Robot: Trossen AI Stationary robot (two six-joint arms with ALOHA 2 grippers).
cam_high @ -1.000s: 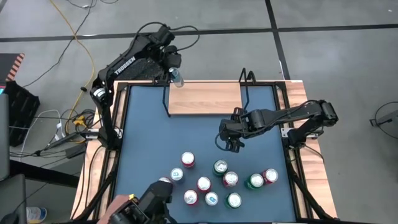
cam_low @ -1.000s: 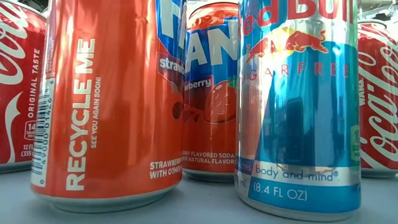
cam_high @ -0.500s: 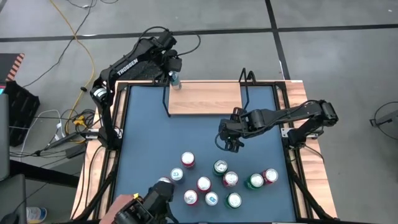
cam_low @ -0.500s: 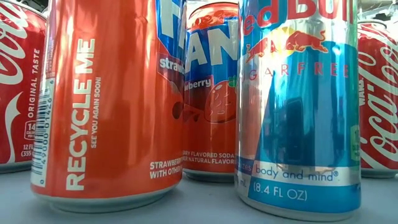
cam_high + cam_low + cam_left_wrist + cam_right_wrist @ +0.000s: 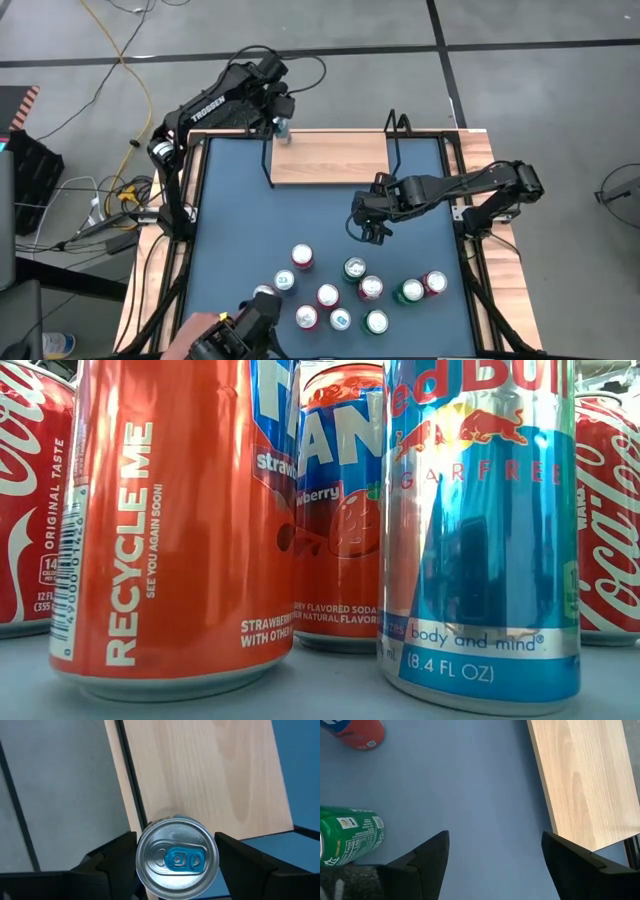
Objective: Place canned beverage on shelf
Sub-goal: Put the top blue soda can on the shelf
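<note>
Setting silver blue-tabbed can (image 5: 177,858) on light-wood wire-framed shelf (image 5: 330,157) corner, left fingers (image 5: 117,851) flanking it, release unconfirmed; right fingers (image 5: 436,852) spread, empty.

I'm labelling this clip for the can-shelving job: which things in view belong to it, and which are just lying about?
Part of the job:
- blue-tab can between the left gripper's fingers, at the shelf's left end
- shelf
- cluster of cans on the table, waiting
- right gripper, open and empty over the table

Lying about:
- yellow cable on the floor
- hand at the table's near edge
</note>
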